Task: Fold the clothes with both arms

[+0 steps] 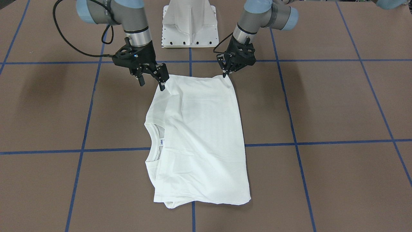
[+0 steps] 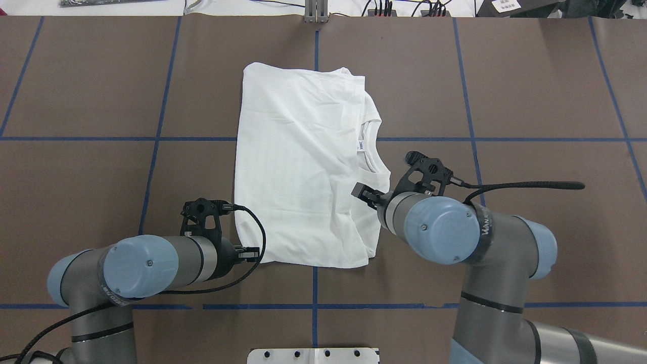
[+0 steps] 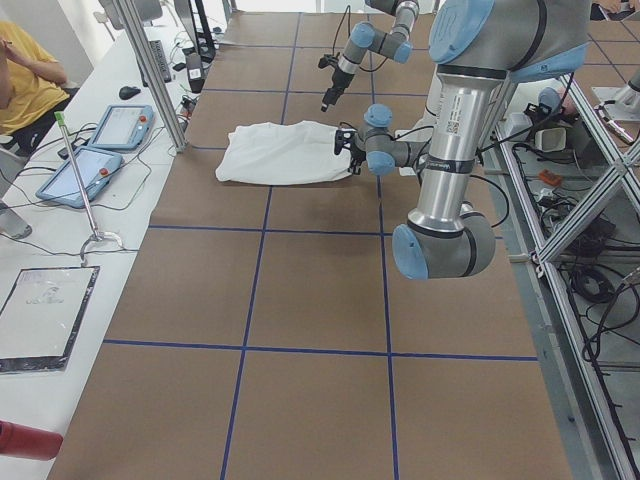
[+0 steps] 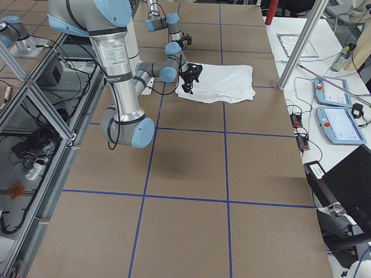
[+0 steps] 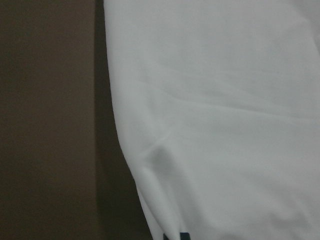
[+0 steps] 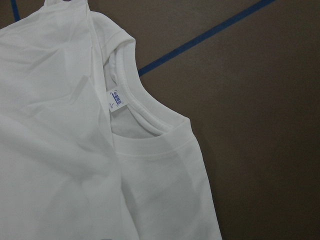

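Brown tabletop (image 1: pixel 322 180), ruled with blue tape lines, ran closest to the front-facing camera and stretched away to the white pedestal (image 1: pixel 190 22) at its far edge. From either side of that pedestal the two arms reached out and down over the table, the left arm (image 1: pixel 257 16) and the right arm (image 1: pixel 128 16) each ending above the shirt's edge nearest the pedestal.

Straight out from the pedestal lay the white shirt (image 1: pixel 199 135), folded into a rough rectangle and flat on the table, with its long sides running away from the pedestal.

At the shirt's pedestal-side corner on the robot's left, the left gripper (image 1: pixel 224 74) had its jaws pressed together, pinching the cloth, which rose to a small peak there. At the other pedestal-side corner, the right gripper (image 1: pixel 152 84) held its jaws spread, one fingertip at the shirt's edge and the other over bare table beside it, with no cloth between them.

Farther from the pedestal, on the shirt's long side toward the robot's right, the ribbed collar (image 6: pixel 142 112) opened outward. Just inside it sat the small blue-printed neck label (image 6: pixel 116 100).
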Tool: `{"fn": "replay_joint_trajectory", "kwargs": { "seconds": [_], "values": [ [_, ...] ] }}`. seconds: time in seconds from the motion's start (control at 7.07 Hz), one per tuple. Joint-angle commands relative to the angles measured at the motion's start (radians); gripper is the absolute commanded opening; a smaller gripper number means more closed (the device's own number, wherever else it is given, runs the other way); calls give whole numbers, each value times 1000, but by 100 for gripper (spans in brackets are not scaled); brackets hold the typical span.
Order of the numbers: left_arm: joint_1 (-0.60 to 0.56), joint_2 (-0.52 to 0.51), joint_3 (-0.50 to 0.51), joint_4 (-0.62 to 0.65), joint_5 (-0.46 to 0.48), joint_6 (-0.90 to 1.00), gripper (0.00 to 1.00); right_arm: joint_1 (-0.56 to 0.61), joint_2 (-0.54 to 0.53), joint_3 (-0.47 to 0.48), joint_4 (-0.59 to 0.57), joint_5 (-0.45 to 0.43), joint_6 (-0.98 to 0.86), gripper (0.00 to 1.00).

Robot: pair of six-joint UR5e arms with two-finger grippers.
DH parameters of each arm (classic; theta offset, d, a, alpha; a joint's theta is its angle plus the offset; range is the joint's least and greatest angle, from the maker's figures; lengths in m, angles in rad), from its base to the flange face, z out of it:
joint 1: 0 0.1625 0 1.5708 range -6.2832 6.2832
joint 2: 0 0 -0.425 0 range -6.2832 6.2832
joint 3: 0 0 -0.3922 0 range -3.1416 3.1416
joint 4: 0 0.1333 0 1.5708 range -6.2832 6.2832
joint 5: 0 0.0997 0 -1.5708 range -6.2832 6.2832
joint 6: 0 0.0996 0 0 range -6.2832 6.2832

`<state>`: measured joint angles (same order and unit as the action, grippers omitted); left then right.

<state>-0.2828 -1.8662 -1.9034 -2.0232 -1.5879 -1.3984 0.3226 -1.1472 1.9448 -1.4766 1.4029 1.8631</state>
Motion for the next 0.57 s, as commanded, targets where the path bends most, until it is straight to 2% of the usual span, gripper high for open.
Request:
{"fn": "replay_joint_trajectory", "kwargs": {
  "seconds": [0.0, 0.42],
  "values": [
    [-1, 1, -9, 1, 0, -1, 0, -91, 56, -77, -45, -93, 117, 95],
    [1, -1, -11, 1, 0, -1, 0, -131, 46, -107, -45, -125, 123, 96]
  ]
}}
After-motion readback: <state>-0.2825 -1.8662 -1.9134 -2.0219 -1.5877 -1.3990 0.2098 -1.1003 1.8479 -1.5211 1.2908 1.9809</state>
